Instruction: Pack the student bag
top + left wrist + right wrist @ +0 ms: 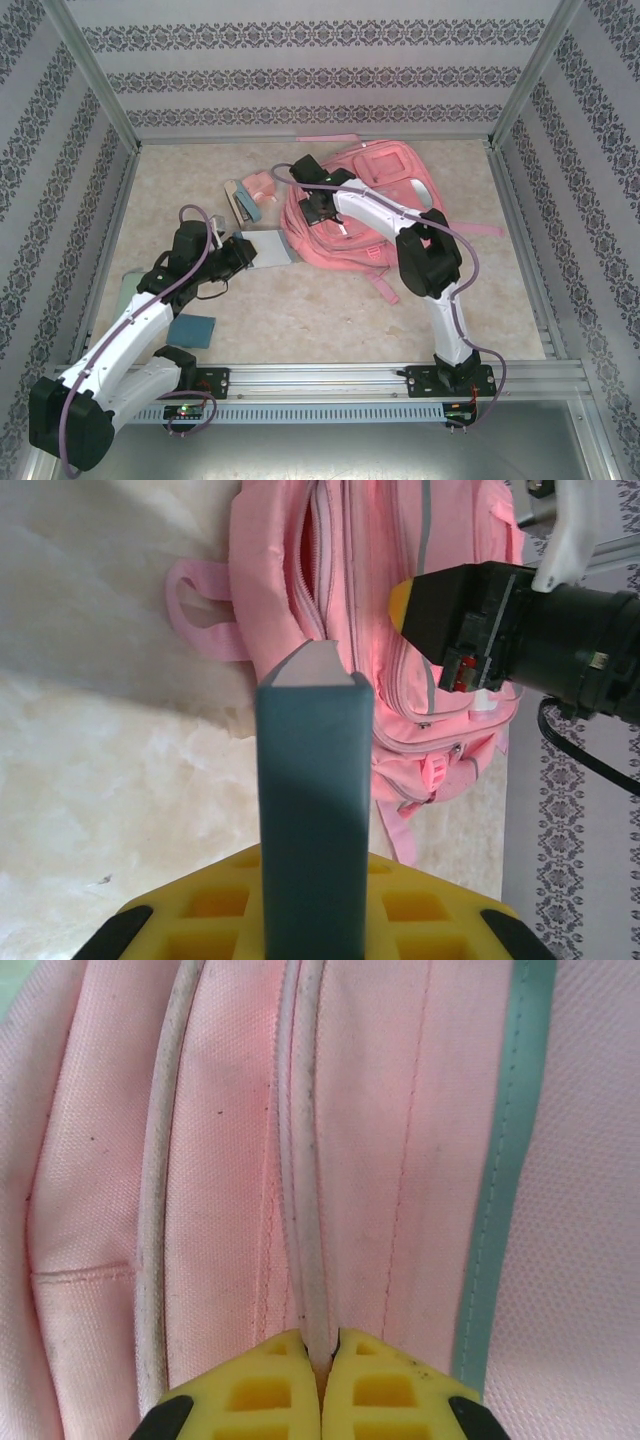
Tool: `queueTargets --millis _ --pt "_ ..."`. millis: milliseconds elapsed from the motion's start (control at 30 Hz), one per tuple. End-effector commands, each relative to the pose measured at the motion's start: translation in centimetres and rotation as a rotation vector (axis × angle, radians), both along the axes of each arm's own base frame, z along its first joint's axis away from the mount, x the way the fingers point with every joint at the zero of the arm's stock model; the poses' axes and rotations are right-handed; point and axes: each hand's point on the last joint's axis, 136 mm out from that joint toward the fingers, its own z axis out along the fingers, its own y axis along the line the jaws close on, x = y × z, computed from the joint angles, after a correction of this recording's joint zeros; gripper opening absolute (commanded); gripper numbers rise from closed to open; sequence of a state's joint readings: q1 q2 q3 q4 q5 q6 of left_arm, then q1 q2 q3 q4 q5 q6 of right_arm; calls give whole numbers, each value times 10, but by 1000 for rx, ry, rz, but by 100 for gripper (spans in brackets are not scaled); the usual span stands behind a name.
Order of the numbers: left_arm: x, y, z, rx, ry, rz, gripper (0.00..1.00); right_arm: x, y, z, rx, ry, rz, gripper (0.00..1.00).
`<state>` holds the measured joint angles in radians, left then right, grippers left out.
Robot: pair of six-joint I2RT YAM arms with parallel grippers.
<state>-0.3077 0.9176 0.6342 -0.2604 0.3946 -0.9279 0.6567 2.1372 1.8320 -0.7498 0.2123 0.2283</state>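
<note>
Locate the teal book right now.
Top view, left of centre: the teal book is clamped in the left gripper, just left of the student bag.

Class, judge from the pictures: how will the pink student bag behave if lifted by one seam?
Probably floppy: the student bag is soft fabric lying slumped flat, so it would likely sag around the right tool pinching it. It looks fairly light, appearing flat and unfilled. Unlikely to roll or slip; the weave looks grippy.

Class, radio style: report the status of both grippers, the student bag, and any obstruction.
Left gripper shut on teal book. Right gripper shut on student bag. Right arm lies across bag.
</note>
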Motion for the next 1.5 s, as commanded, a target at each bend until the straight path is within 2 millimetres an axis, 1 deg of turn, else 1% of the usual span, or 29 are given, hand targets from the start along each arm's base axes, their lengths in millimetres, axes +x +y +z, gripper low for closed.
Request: queueTargets --millis 0,133,233,333,400,500,600,633,767,867,933,1033,1133,1233,1333,1367,1400,1433,1467 --pt "19 -9 39 -70 -112 6 0 5 -15 84 54 -158 -20 0" --pt "38 -17 54 -127 -159 17 0 -1 -17 145 155 -245 -6 0" --pt "57 -25 65 -188 -188 30 0 -4 -23 181 225 -285 -12 0" --pt "81 -32 66 -223 -196 52 0 -7 -29 209 322 -304 -20 0" --pt "98 -40 66 -251 -200 55 0 -9 -32 223 390 -301 -22 0" --pt "123 -61 71 -281 -214 38 0 -12 -36 240 455 -313 -23 0" --pt "141 -88 68 -274 -208 15 0 -14 -39 248 470 -324 -20 0" --pt "147 -98 64 -282 -201 5 0 -14 -39 249 474 -324 -20 0" --pt "165 -134 62 -330 -230 -23 0 -14 -43 252 490 -319 -38 0" --pt "176 -161 42 -311 -209 -46 0 -13 -46 252 507 -317 -53 0" --pt "182 -180 22 -305 -172 -59 0 -13 -46 253 530 -308 -57 0" --pt "186 -210 0 -303 -141 -86 0 -12 -47 256 561 -302 -63 0" --pt "191 -233 -26 -237 -102 -87 0 -10 -48 259 581 -303 -69 0" --pt "193 -247 -47 -187 -56 -92 0 -10 -51 261 590 -302 -73 0" --pt "189 -255 -62 -156 -14 -98 0 -8 -55 261 591 -302 -81 0" --pt "187 -257 -66 -142 -4 -106 5 -8 -56 259 590 -300 -84 0" --pt "185 -257 -70 -125 7 -109 17 -7 -57 258 593 -297 -86 0" --pt "182 -255 -72 -109 18 -108 34 -6 -58 257 593 -295 -91 0" --pt "181 -253 -74 -95 26 -104 46 -6 -59 256 594 -291 -94 0"
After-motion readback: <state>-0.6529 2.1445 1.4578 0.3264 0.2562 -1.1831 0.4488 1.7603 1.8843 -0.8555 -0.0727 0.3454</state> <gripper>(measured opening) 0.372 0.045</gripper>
